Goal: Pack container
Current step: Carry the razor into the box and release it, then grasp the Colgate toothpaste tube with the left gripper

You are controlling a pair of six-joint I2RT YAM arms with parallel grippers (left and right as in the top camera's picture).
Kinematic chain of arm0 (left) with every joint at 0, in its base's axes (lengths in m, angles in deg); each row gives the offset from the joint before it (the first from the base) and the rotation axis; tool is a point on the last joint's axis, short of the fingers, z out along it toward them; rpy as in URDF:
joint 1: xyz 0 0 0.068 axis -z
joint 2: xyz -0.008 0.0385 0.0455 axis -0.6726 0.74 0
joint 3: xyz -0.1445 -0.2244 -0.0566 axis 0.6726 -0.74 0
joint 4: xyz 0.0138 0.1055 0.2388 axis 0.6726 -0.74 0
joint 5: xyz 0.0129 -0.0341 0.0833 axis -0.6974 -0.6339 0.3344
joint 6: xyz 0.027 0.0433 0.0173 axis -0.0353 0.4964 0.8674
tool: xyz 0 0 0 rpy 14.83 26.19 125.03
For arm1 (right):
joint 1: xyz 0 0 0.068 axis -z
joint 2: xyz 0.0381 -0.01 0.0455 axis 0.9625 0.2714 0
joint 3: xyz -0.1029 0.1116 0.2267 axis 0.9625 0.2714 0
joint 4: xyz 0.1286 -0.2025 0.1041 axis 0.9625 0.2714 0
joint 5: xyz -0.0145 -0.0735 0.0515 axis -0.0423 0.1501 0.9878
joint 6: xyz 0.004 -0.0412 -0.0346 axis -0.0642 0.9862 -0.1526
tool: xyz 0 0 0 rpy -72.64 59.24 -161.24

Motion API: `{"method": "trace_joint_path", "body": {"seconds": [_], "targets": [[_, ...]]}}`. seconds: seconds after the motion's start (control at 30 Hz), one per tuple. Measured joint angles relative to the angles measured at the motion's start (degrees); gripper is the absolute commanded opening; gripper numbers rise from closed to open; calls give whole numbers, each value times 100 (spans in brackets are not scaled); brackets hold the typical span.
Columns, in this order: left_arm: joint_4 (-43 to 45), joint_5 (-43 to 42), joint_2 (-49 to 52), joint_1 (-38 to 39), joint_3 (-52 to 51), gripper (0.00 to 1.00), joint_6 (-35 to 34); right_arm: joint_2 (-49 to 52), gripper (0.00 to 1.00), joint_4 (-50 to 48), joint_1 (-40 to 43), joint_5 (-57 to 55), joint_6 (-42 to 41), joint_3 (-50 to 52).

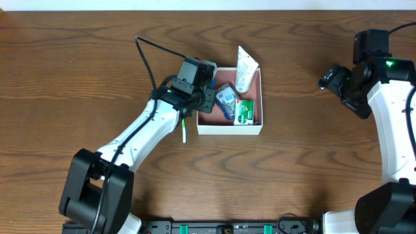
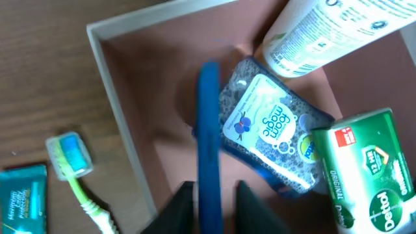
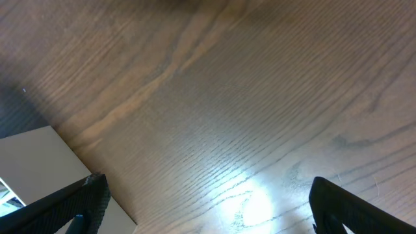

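One blue stick [image 2: 208,130] being released by left pincer [image 2: 216,196], above container [image 2: 117,110] (right pincer [image 3: 208,188] gaping)

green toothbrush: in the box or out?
Out. The green toothbrush lies on the table outside the box wall, beside a teal packet.

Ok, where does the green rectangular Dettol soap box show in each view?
Overhead: green Dettol soap box in the white cardboard container's lower right corner.
Left wrist: lower right edge.
Right wrist: not in it.
Shared landmark: white plastic tube at the container's far side.
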Motion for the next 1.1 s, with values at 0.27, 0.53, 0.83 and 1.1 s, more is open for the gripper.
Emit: {"method": "trace_joint_path", "body": {"seconds": [0.27, 0.53, 0.83, 1.1], "targets": [[-354, 463, -614, -15, 2, 42, -70, 0, 99, -2, 0, 0, 0, 0], [-1316, 1486, -859, -673, -4, 46, -74, 0, 99, -2, 0, 2, 0, 0], [-1252, 1176, 483, -1617, -131, 46, 319, 0, 99, 0, 0, 2, 0, 0], [-1228, 866, 1036, -1591, -192, 46, 1268, 0, 99, 0, 0, 0, 0, 0]]}}
